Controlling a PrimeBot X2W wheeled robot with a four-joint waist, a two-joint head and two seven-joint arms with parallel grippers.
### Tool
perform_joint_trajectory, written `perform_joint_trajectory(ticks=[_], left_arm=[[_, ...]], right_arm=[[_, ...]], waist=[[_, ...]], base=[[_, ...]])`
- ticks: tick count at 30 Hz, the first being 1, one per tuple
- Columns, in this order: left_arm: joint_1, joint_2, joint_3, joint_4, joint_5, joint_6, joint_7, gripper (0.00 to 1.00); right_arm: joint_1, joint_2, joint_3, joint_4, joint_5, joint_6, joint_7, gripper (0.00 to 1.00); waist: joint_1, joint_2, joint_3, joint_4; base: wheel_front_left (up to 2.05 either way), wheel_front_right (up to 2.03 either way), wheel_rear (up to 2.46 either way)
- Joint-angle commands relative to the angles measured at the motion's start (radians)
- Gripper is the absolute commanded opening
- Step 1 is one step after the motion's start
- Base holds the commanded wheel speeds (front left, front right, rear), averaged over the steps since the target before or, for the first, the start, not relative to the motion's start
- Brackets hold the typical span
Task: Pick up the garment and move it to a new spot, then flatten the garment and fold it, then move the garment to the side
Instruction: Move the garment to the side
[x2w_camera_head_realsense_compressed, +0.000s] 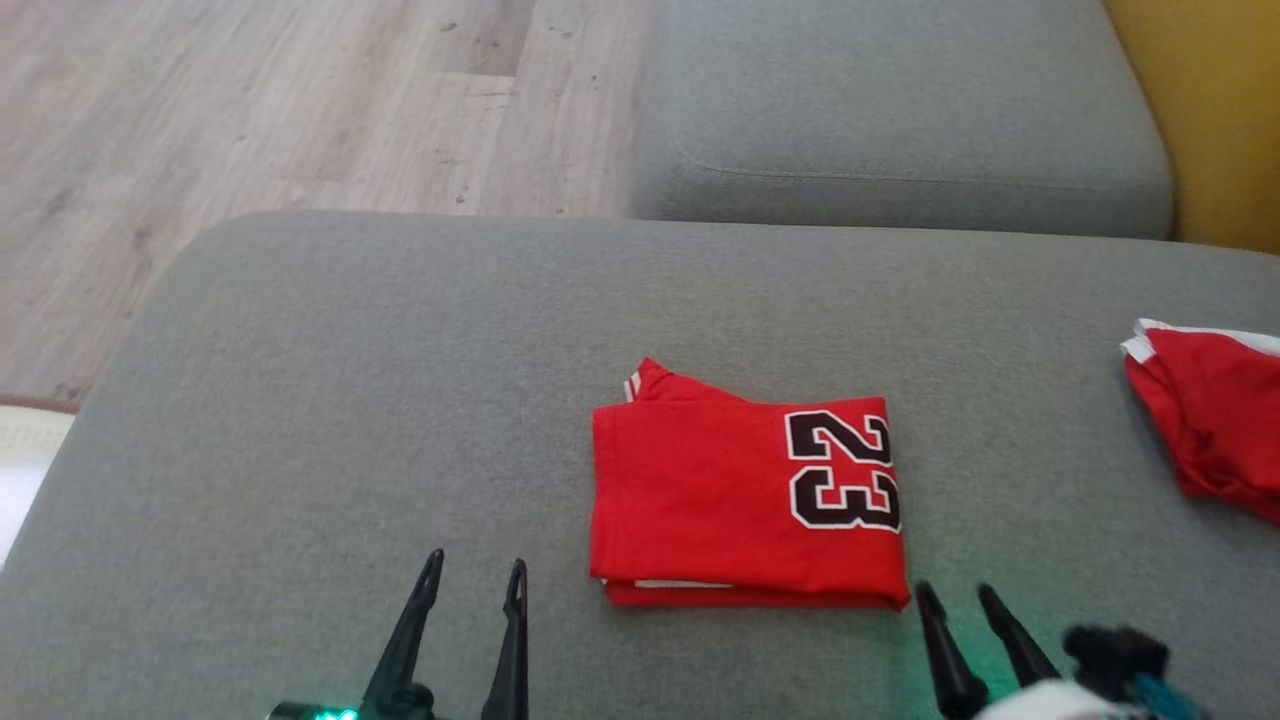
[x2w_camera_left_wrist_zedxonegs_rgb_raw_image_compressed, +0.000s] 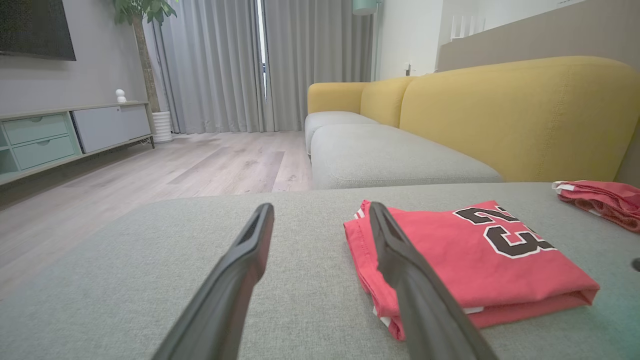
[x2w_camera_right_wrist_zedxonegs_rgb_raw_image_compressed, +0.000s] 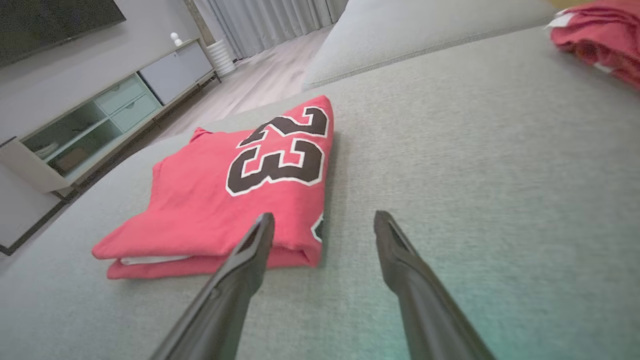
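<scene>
**A:** Left end effector (x2w_camera_head_realsense_compressed: 476, 560) sits closest to us at the near edge, its fingers spread wide and empty over the grey sofa cushion (x2w_camera_head_realsense_compressed: 300, 400).

**B:** And the right end effector (x2w_camera_head_realsense_compressed: 953, 590) matches it, with fingers apart and holding nothing. Its tips are just short of the garment's near right corner.

**A:** That garment (x2w_camera_head_realsense_compressed: 740, 500) is a red jersey folded into a tidy rectangle, with a black "23" outlined in white at its right end. It lies flat mid-cushion, just beyond the two end effectors.

**B:** Anything in the way?

**A:** Only grey cushion lies between the fingertips and the fabric. Well apart to the right, a second red garment (x2w_camera_head_realsense_compressed: 1210, 420) with white trim lies crumpled.

**B:** Farther out there's another grey seat cushion (x2w_camera_head_realsense_compressed: 900, 110), a yellow backrest (x2w_camera_head_realsense_compressed: 1220, 120) on the right and a wooden floor (x2w_camera_head_realsense_compressed: 250, 110) on the left. The left wrist view adds a low cabinet (x2w_camera_left_wrist_zedxonegs_rgb_raw_image_compressed: 50, 135) and grey curtains (x2w_camera_left_wrist_zedxonegs_rgb_raw_image_compressed: 225, 65).
</scene>
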Motion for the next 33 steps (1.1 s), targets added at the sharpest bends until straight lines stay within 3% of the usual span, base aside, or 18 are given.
perform_joint_trajectory(ticks=[1, 8, 15, 21, 22, 24, 25, 33], left_arm=[[-0.023, -0.014, 0.028, -0.026, 0.007, -0.002, -0.01, 1.0], [-0.021, -0.02, 0.02, -0.017, 0.016, -0.021, -0.01, 1.0], [-0.022, -0.02, 0.012, -0.009, 0.025, -0.038, -0.01, 1.0], [-0.016, -0.016, 0.008, -0.005, 0.038, -0.045, -0.01, 1.0], [-0.016, -0.017, 0.006, -0.004, 0.04, -0.046, -0.01, 1.0], [-0.014, -0.018, 0.002, -0.004, 0.043, -0.048, -0.01, 1.0], [-0.012, -0.018, 0.002, -0.003, 0.045, -0.048, -0.01, 1.0], [0.003, -0.019, 0.01, -0.012, 0.045, -0.046, -0.01, 1.0]], right_arm=[[-0.067, -0.023, 0.03, -0.021, 0.01, -0.001, 0.001, 1.0], [-0.208, -0.038, 0.1, 0.117, 0.161, -0.001, 0.103, 1.0], [-0.305, -0.039, 0.063, 0.266, 0.337, -0.001, 0.171, 1.0], [-0.34, -0.049, 0.095, 0.33, 0.45, -0.001, 0.211, 1.0], [-0.343, -0.054, 0.103, 0.337, 0.462, -0.001, 0.211, 0.85], [-0.348, -0.063, 0.119, 0.347, 0.479, -0.001, 0.196, 0.04], [-0.349, -0.068, 0.126, 0.346, 0.488, -0.001, 0.185, 0.0], [-0.369, -0.162, 0.196, 0.335, 0.499, -0.001, 0.127, 0.0]], waist=[[0.0, 0.0, 0.001, 0.008], [0.0, 0.0, 0.004, 0.059], [0.0, 0.0, 0.009, 0.122], [0.0, 0.0, 0.002, 0.154], [0.0, 0.0, 0.001, 0.157], [0.0, 0.0, -0.001, 0.161], [0.0, 0.0, -0.003, 0.161], [0.0, 0.0, -0.019, 0.082]], base=[[0.0, 0.0, 0.0], [0.0, 0.0, 0.0], [0.0, 0.0, 0.0], [0.0, 0.0, 0.0], [0.0, 0.0, 0.0], [0.0, 0.0, 0.0], [0.0, 0.0, 0.0], [0.0, 0.0, 0.0]])
